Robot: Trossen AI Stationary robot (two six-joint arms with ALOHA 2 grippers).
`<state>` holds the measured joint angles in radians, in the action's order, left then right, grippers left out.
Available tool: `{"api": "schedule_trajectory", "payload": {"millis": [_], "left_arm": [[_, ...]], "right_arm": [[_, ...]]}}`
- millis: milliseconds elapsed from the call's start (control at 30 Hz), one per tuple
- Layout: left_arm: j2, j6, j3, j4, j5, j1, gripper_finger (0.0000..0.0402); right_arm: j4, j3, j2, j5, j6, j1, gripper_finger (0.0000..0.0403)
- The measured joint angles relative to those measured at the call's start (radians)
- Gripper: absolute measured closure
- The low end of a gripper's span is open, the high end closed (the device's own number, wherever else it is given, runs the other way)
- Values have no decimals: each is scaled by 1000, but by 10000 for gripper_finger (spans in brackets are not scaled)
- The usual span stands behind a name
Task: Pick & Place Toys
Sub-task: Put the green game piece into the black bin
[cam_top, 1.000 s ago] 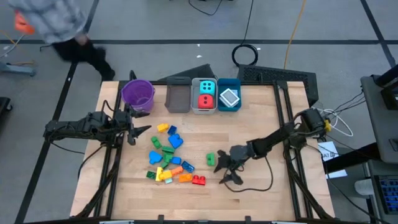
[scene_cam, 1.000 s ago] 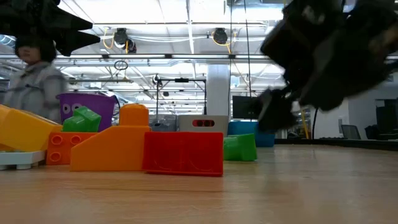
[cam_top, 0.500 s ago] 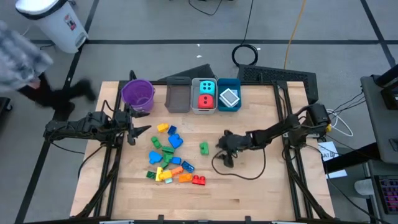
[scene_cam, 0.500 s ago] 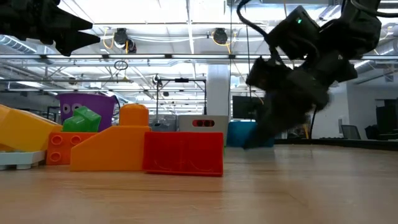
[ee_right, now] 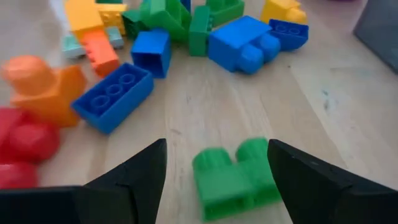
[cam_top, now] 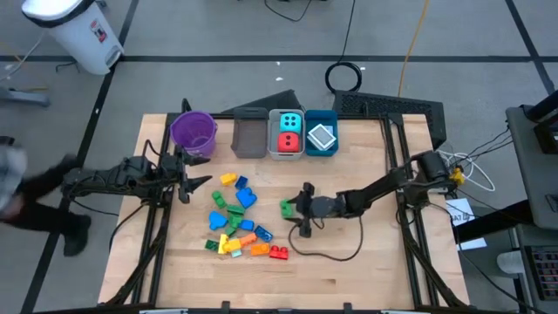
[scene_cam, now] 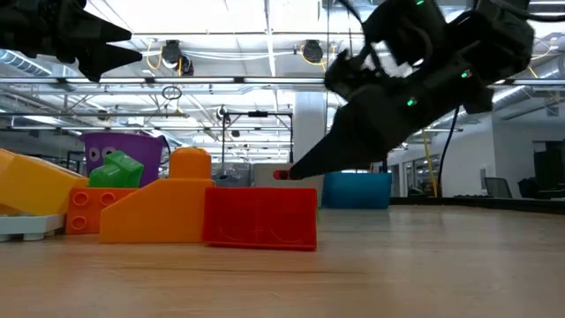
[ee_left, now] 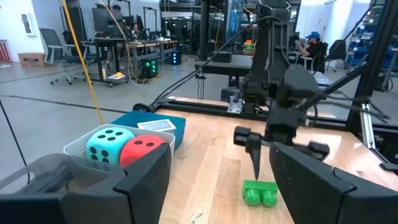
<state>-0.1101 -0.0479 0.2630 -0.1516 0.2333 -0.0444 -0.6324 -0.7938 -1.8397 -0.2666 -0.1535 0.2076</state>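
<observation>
A lone green brick (cam_top: pixel 285 208) (ee_right: pixel 233 177) lies flat on the table, right of the pile of coloured bricks (cam_top: pixel 237 222). My right gripper (cam_top: pixel 295 215) (ee_right: pixel 216 148) is open and slants down toward the table's left. Its fingers stand on either side of the green brick without touching it. The left wrist view shows it (ee_left: pixel 255 152) just behind the green brick (ee_left: pixel 261 193). In the low view the right gripper (scene_cam: pixel 300 168) hovers above the table, and a red brick (scene_cam: pixel 260 216) hides the green one. My left gripper (cam_top: pixel 196 180) waits open and level at the table's left.
A purple bucket (cam_top: pixel 193 131) stands at the far left. A grey bin (cam_top: pixel 250 135), a white bin (cam_top: pixel 272 139) holding a cyan die (cam_top: pixel 289 121) and a red die (cam_top: pixel 289 142), and a blue bin (cam_top: pixel 331 122) line the far edge. A cable (cam_top: pixel 327 253) lies in front of the right gripper.
My right gripper has moved toward the far edge and then toward the table's left, up to the green brick. It has swung round from pointing steeply down to slanting toward the left. The green brick has slid a little toward the far left.
</observation>
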Motion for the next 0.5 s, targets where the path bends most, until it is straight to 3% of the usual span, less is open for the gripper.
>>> {"api": "schedule_trajectory", "payload": {"millis": [133, 233, 500], "left_arm": [[-1, 0, 0, -1, 1, 0, 128], [-1, 0, 0, -1, 2, 0, 128], [-1, 0, 0, -3, 2, 0, 128]], "right_arm": [[52, -71, -80, -53, 57, -1, 149], [191, -107, -81, -55, 129, 4, 149], [528, -112, 64, -47, 182, 49, 149]]}}
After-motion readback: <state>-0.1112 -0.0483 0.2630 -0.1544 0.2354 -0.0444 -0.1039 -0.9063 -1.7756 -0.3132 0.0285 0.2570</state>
